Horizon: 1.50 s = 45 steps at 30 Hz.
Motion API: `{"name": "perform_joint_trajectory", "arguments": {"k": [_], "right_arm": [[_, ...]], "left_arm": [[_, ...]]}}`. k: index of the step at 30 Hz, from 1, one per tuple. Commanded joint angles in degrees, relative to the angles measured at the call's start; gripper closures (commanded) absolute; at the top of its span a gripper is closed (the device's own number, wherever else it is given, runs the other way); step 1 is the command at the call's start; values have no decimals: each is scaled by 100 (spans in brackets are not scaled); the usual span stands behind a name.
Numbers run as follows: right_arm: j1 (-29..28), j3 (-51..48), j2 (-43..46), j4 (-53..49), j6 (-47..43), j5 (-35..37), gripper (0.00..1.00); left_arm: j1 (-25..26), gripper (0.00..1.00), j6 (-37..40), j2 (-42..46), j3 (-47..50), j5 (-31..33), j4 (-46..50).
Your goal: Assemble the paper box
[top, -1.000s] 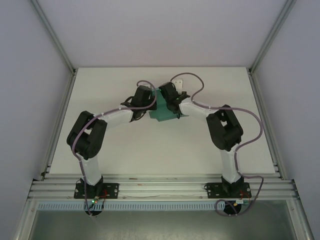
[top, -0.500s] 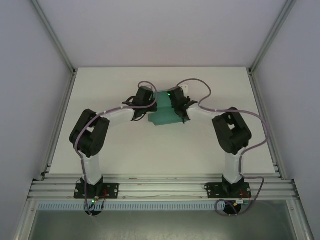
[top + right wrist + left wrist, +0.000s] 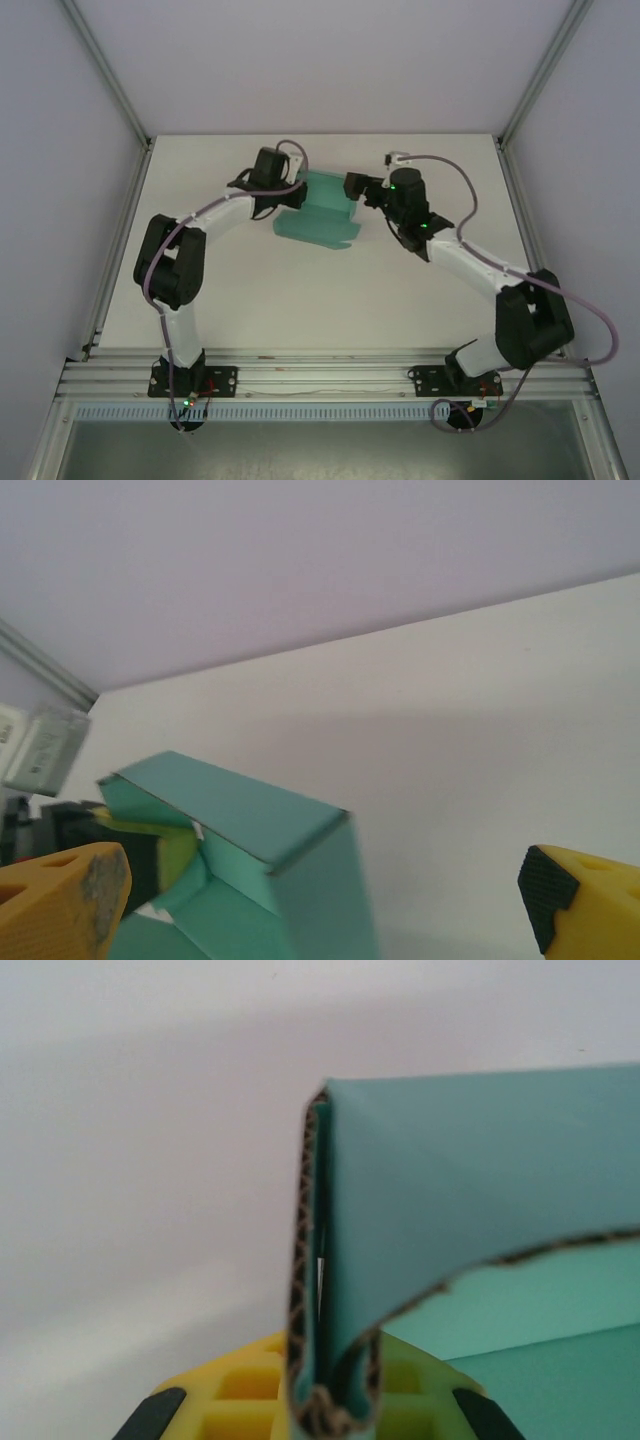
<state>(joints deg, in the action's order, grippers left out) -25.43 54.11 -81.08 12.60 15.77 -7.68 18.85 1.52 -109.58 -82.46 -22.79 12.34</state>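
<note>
From overhead, the paper box (image 3: 318,218) lies toward the far middle of the white bench (image 3: 250,290). It is half-formed, a teal card base resting flat with its far side folded upward. The left pincer (image 3: 292,194) meets that raised part at its left end. The right pincer (image 3: 356,187) sits just beside the box's right end, though from that height I can't tell how either pincer is set. The left wrist camera settles it for its own side: the left pincer (image 3: 330,1405) is clamped tight on a doubled-over flap of the paper box (image 3: 480,1180). The brown corrugated edge curls round the fold, and yellow fingers (image 3: 240,1395) show on either side of it. The right wrist camera gives the other half. The right pincer (image 3: 320,905) is spread wide, with one worn yellow fingertip at the lower left of the view and one black-padded at the lower right. The paper box (image 3: 260,830) stands up in the gap ahead of them, not gripped. That view also shows the box's upright wall with its top flap bent over, the bare bench (image 3: 480,730) beyond, and the left pincer (image 3: 150,855) biting the card's left corner.
</note>
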Motion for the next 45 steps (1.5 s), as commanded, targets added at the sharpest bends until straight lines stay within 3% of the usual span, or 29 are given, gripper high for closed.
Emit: {"name": "perform_joint_trajectory", "arguments": {"k": [1, 4, 5, 8, 12, 19, 26, 33, 35, 37, 45], "right_arm": [[317, -259, 492, -542, 492, -96, 0], [614, -427, 866, -1244, 594, -15, 0], [698, -500, 985, -1446, 634, 23, 0], [893, -676, 1252, -1937, 727, 90, 0], [1004, -837, 1469, -2324, 795, 214, 0], [1089, -928, 1481, -2368, 884, 286, 0], [1124, -919, 1481, -2362, 850, 204, 0], [1205, -1050, 1633, -2345, 797, 137, 0], [1232, -1082, 1616, -2294, 791, 98, 0], [1258, -1109, 1601, -2223, 800, 69, 0], [1354, -1183, 1597, -2148, 615, -202, 0]], "left_arm": [[26, 100, 2471, -193, -729, -713, 1918], [185, 100, 3971, -270, -1248, -933, 3359], [279, 100, 4291, -306, -1373, -721, 3666], [620, 100, 4449, -499, -1655, 459, 3964], [996, 100, 4531, -828, -1913, 1403, 4209], [1556, 100, 4417, -1380, -1986, 2449, 3660], [1879, 100, 4371, -1526, -1028, 3926, 1769], [1998, 100, 4708, -1785, -554, 4026, 1368], [1995, 70, 4686, -1782, -719, 3839, 1668], [2000, 52, 4712, -1747, -904, 3685, 1892], [1986, 26, 5027, -1365, -1286, 3298, 2616]]}}
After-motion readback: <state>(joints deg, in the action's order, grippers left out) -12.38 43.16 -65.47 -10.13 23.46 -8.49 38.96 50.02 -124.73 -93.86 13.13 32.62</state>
